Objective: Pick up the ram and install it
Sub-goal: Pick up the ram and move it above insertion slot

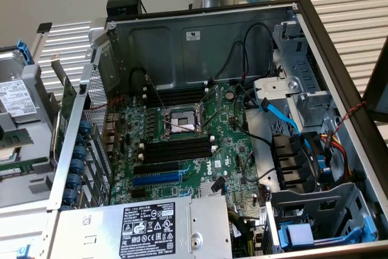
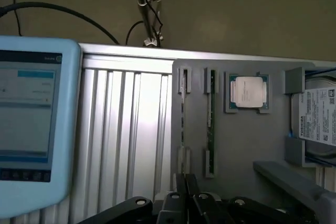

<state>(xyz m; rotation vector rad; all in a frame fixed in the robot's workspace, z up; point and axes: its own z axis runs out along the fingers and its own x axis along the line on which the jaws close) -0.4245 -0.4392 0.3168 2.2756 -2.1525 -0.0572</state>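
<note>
1. Grey tray (image 2: pixel 236 150) on the ribbed metal surface (image 2: pixel 126 129) is lying ahead of your tool (image 2: pixel 185 179), whose fingers are pressing together on nothing.
2. You are risking a knock. Closed like this, the tool cannot straddle the ram (image 2: pixel 210 121), and it is lining up nearer the neighbouring slot (image 2: pixel 182 111).
3. You are also risking a tilted grip, since the stick is showing only its thin edge.
4. Your ram is standing on edge in the tray, beside the processor (image 2: pixel 248 92), looking long, narrow and dark green.
</note>
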